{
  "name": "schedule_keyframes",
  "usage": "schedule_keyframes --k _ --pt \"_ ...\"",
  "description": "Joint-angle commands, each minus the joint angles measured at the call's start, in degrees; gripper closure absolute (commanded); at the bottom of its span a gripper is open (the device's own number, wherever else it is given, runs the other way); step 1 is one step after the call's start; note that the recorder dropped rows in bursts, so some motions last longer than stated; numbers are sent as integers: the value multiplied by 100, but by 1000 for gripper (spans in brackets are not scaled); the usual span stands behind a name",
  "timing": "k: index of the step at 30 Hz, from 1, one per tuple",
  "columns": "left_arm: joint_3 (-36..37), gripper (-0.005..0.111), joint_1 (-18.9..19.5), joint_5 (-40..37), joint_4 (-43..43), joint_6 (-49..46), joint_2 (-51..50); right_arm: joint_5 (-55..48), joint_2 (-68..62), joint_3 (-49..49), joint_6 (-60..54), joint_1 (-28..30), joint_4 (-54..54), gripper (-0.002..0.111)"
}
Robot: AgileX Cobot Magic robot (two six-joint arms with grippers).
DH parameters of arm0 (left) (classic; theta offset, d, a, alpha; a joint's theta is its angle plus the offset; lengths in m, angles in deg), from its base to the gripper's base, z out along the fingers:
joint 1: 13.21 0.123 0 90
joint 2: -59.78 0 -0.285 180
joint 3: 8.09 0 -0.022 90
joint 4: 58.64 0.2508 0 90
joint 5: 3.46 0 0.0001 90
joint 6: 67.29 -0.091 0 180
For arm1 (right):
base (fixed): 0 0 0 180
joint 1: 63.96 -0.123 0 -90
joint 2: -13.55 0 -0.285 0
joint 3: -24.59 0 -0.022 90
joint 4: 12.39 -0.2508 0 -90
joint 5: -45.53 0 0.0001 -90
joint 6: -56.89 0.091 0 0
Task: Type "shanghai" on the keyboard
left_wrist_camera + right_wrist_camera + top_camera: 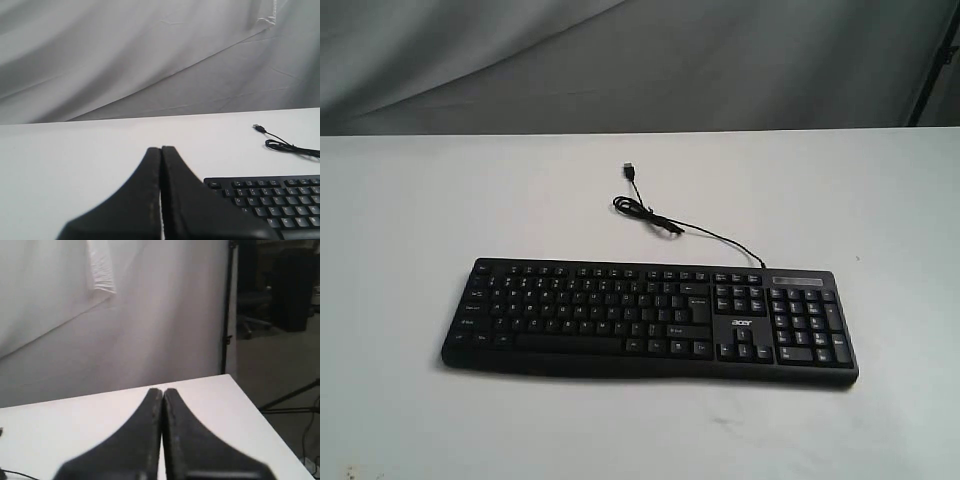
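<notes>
The left hand (161, 149) is raised on the near side of the keyboard (280, 200) at its left end, fingers pressed together; the right hand (163, 390) is likewise closed.

I count one keyboard (650, 320) on one desk (420, 200), lying closer to the desk's near edge than to its far edge. It carries one white logo (744, 323) and one number pad (807, 325). One cable (680, 228) leaves it toward the far edge and ends in one USB plug (629, 170). I have two pincers, one left pincer (161, 150) and one right pincer (163, 391), each with two black fingers (142, 195). One grey backdrop (620, 60) hangs beyond the far edge.
</notes>
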Motion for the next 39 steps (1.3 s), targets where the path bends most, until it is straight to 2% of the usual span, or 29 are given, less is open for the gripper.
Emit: schedule_keyframes --k 1,5,8,12,19,39 --pt "10 107 -37 34 0 15 14 11 936 -656 48 387 -843 108" --pt "10 107 -37 34 0 15 14 -445 1431 -656 183 560 -663 108" --pt "10 107 -37 34 0 15 14 -615 1606 -656 670 560 -137 108" --pt "10 107 -37 34 0 15 14 -692 1785 -656 692 560 305 108" --pt "10 107 -37 34 0 15 14 -1437 1857 -656 692 550 1353 108" --pt "10 107 -37 34 0 15 14 -1263 2152 -1774 1077 542 1235 108"
